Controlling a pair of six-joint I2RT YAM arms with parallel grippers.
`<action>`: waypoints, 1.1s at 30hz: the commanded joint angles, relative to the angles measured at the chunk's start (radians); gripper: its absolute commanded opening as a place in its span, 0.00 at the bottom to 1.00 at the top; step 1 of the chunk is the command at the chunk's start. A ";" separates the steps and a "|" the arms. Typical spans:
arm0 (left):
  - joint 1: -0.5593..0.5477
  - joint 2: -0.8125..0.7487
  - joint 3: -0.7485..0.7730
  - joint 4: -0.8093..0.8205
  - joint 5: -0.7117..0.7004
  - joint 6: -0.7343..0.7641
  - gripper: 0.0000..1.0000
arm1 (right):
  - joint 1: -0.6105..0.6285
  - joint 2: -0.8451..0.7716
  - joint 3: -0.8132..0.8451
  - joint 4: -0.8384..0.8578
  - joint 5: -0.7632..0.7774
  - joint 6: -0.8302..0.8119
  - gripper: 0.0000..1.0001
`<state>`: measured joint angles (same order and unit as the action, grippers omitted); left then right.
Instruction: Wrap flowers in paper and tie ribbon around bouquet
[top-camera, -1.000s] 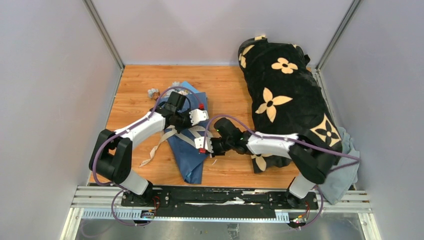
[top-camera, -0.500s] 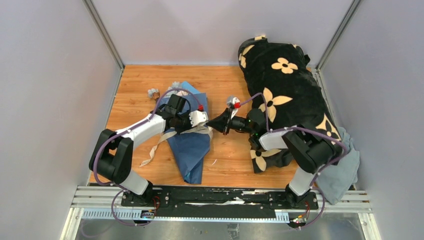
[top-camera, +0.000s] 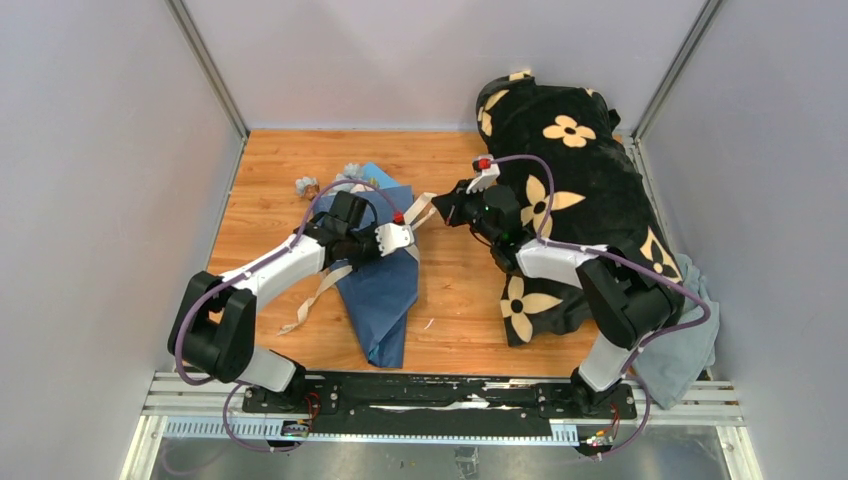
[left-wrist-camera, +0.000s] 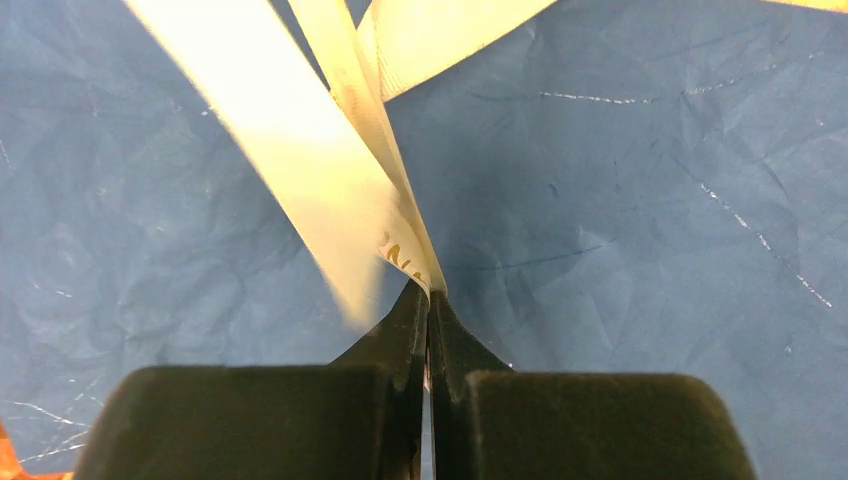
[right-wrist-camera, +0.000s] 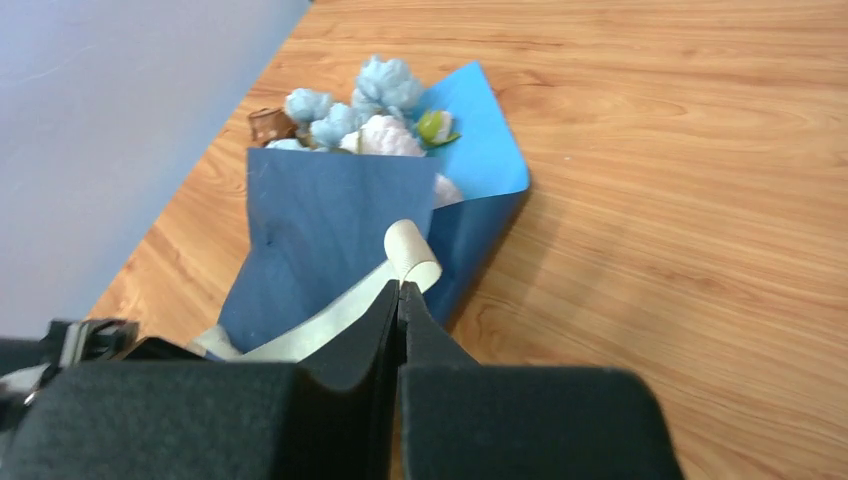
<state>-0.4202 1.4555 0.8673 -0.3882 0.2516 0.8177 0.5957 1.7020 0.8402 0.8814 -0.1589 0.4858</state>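
Observation:
The bouquet (top-camera: 385, 290) lies on the wooden table, a navy paper (right-wrist-camera: 330, 220) cone with its tip toward me. The flowers (right-wrist-camera: 350, 120), pale blue blooms, show at its far wide end. The cream ribbon (left-wrist-camera: 300, 150) crosses the paper. My left gripper (left-wrist-camera: 430, 295) hovers close over the cone's middle (top-camera: 385, 240) and is shut on the ribbon. My right gripper (right-wrist-camera: 402, 288) is shut on a curled ribbon end (right-wrist-camera: 412, 250), just right of the bouquet (top-camera: 445, 210). A short taut ribbon stretch (top-camera: 422, 208) runs between the two grippers. A loose tail (top-camera: 310, 300) trails left of the cone.
A black plush blanket (top-camera: 570, 190) with cream flower prints fills the right side, under my right arm. A grey-blue cloth (top-camera: 690, 340) lies at the near right. One stray bloom (top-camera: 306, 186) sits left of the bouquet's top. Walls enclose the table on three sides.
My right gripper has swung from the bouquet's near right side to just right of its far part, carrying the ribbon end up and away. The left gripper has barely shifted.

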 joint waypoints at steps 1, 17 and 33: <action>0.006 -0.026 -0.025 -0.026 0.008 0.017 0.00 | 0.011 -0.040 0.095 -0.280 0.176 0.006 0.00; -0.017 -0.106 0.046 -0.128 0.054 0.041 0.00 | 0.105 0.201 0.500 -0.657 -0.163 -0.215 0.00; -0.017 -0.074 0.136 -0.039 -0.098 -0.060 0.00 | 0.078 0.275 0.736 -1.255 -0.172 -0.462 0.59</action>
<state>-0.4343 1.3651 0.9897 -0.4870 0.1944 0.8013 0.6910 2.0411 1.5246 -0.2035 -0.3725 0.1112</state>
